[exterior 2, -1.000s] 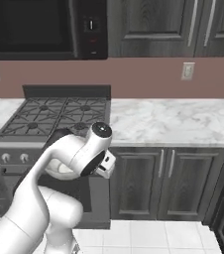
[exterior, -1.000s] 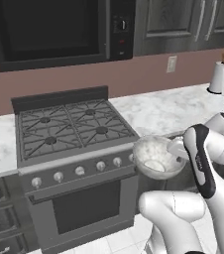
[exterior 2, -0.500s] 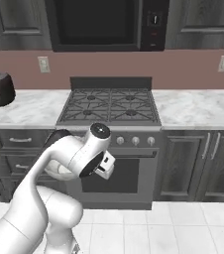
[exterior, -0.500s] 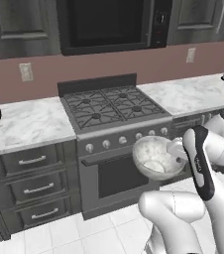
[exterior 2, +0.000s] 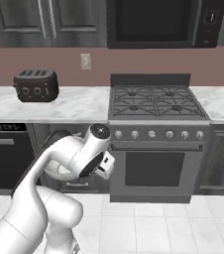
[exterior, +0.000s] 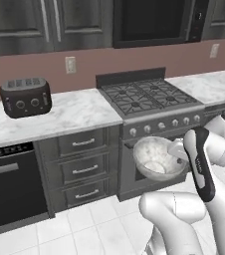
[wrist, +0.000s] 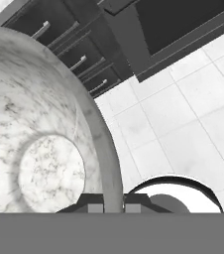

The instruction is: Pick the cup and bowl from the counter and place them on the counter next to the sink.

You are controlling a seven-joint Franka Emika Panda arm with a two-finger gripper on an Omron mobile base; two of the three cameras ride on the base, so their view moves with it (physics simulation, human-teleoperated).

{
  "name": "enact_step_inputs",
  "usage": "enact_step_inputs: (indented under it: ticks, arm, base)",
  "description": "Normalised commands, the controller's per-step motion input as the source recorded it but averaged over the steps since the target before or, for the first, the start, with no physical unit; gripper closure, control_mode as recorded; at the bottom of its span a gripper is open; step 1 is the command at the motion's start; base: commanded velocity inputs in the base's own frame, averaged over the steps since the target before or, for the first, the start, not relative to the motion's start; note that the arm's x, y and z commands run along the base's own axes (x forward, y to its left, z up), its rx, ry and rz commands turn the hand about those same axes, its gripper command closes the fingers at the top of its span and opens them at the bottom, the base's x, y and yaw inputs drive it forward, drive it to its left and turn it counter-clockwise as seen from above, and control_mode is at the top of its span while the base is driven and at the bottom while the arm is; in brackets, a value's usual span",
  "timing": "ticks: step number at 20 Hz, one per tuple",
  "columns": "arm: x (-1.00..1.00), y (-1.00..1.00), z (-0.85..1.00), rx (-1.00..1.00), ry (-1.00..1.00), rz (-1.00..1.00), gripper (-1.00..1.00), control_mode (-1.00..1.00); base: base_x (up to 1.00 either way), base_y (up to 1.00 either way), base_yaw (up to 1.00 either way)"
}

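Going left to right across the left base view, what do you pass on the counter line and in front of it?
Toaster on the counter → wall outlet → gas stove → bowl, carried in front of the oven door → the arm's white wrist beside it.

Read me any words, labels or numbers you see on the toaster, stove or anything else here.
None can be read.
The toaster has dials with no legible marks.
The stove knobs are unlabelled.
The microwave panel is too small to read.
The bowl is plain.

A black toaster point(exterior: 25, 96) sits left of the gas stove point(exterior: 147, 98), below a microwave point(exterior: 157, 21).
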Motion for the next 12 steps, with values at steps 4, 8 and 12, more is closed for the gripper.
enact_step_inputs:
  ticks: [4,8,12]
  arm:
    - [0.0,0.0,0.0,0.0,0.0,0.0,1.0,1.0]
    - [0.0,0.0,0.0,0.0,0.0,0.0,1.0,1.0]
    - [0.0,0.0,0.0,0.0,0.0,0.0,1.0,1.0]
  base:
    - [-0.39,1.0,0.0]
    - [-0.34,1.0,0.0]
    - [-0.33,1.0,0.0]
